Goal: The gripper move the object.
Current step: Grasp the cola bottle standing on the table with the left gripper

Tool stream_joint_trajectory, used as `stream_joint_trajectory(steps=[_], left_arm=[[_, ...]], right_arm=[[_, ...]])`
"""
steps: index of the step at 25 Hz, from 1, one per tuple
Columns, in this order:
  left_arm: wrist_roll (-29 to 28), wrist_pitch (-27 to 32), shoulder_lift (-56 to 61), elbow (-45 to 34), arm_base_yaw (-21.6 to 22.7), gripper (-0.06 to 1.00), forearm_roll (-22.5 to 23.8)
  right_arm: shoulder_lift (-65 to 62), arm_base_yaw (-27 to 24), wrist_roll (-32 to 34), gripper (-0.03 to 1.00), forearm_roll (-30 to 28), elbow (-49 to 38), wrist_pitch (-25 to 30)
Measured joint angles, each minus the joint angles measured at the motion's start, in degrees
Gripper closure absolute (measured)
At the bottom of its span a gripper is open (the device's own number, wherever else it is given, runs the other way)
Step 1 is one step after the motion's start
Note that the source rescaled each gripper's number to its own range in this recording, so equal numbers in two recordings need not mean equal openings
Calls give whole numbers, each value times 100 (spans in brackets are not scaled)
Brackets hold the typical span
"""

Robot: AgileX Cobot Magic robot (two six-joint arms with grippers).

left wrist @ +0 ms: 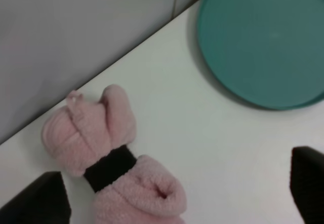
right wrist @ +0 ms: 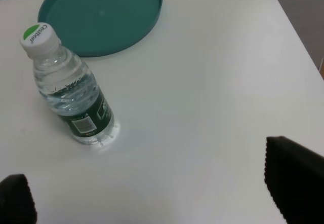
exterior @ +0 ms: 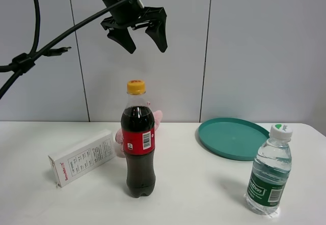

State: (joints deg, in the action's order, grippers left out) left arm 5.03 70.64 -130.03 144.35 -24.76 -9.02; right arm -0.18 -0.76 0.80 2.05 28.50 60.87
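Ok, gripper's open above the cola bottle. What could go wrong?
The cola bottle is tall and narrow; if the left gripper comes down off-centre it may clip the yellow cap and topple it.
The pink plush sits just behind the bottle and the white box nearby; fingers could snag either.

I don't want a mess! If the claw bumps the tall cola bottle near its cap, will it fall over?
It probably could tip: the cola bottle is tall and narrow and stands upright on a small base. It looks nearly full, so it is likely heavy for its size and steadier if pushed low down. Its smooth plastic may be a bit slippery.
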Motion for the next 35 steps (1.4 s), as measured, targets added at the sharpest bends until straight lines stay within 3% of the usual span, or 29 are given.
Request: stream_joint_trajectory(steps=[7, 14, 15, 22, 27, 31, 35], left_arm=[[212, -6, 911, -455, -122, 19, 59], [380, -192, 2948, -3387, -140, 19, -16], [380, -438, 3310, -3985, -140, 19, -38], [488, -3640, 5608, -7988, -140, 19, -64], [613, -5264, 6062, -9696, -140, 19, -156], [313, -6664, 6101, -10717, -198, 19, 678], [-1244, -7591, 6108, -11328, -218, 19, 1907]], right_arm=[[0, 0, 0, -3, 0, 0, 0], [0, 0, 0, -3, 0, 0, 0], [0, 0, 0, -3, 0, 0, 0], [0, 0, 0, -3, 0, 0, 0], [0, 0, 0, -3, 0, 0, 0], [0, 0, 0, -3, 0, 0, 0], [0, 0, 0, -3, 0, 0, -4]])
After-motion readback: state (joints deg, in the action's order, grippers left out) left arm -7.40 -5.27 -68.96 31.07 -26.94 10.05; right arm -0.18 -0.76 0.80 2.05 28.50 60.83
